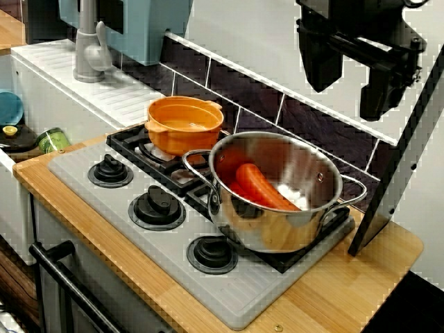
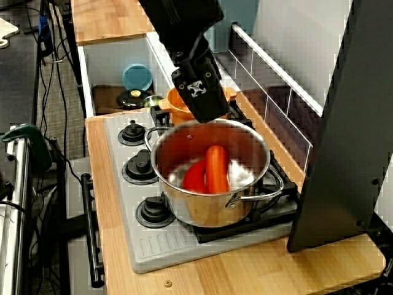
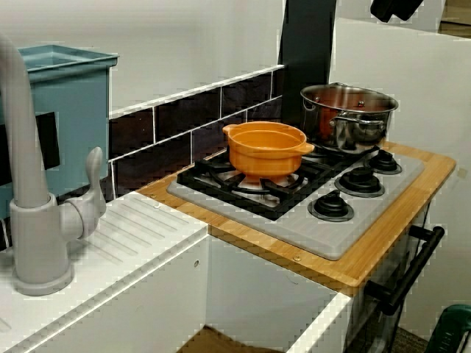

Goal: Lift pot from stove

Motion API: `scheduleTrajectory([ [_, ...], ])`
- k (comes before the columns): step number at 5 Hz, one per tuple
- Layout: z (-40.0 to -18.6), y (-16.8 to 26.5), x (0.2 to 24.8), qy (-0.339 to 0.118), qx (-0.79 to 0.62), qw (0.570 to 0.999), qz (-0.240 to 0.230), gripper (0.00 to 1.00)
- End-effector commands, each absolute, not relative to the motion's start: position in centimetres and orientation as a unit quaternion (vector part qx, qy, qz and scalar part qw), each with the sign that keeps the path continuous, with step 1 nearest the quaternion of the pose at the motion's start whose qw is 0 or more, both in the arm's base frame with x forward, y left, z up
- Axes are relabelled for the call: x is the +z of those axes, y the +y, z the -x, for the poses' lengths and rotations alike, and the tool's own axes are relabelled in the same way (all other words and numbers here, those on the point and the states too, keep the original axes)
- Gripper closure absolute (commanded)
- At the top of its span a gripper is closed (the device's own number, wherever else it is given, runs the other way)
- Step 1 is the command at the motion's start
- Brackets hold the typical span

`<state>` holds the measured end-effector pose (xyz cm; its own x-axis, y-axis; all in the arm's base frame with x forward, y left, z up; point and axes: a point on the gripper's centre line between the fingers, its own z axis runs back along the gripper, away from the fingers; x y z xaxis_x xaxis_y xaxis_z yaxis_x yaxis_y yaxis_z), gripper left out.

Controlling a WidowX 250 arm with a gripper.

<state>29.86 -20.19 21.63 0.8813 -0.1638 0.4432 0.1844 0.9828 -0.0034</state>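
The small orange pot (image 1: 184, 123) stands upright on the back-left burner of the stove (image 1: 229, 291), and it looks empty. In the side view the pot (image 3: 265, 149) rests on the black grate, clear of the steel pot. My gripper (image 1: 350, 76) hangs high above the stove's back right, well up and to the right of the pot. Its two black fingers are spread apart with nothing between them. From the opposite view the gripper (image 2: 202, 107) covers most of the pot (image 2: 175, 101). Only a tip of the gripper (image 3: 397, 7) shows in the side view.
A large steel pot (image 1: 277, 191) holding a carrot and a red item sits on the front-right burner, close beside the orange pot. A black panel (image 1: 402, 159) leans at the counter's right end. A sink with a blue plate (image 2: 136, 77) and a grey faucet (image 1: 87, 48) lie left.
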Motion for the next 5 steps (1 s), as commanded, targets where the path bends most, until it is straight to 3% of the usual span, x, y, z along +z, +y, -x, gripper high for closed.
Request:
scheduleTrajectory([
  [1,-29.9,-20.2,21.6,-0.226,-0.09,0.97,0.023,0.0],
  [2,-30.1,-19.6,21.5,-0.209,-0.096,0.973,0.027,0.0],
  [4,-30.7,-15.9,20.1,-0.245,-0.095,0.965,-0.017,0.0],
  [5,-31.0,-13.8,21.1,-0.259,-0.148,0.954,-0.038,0.0],
])
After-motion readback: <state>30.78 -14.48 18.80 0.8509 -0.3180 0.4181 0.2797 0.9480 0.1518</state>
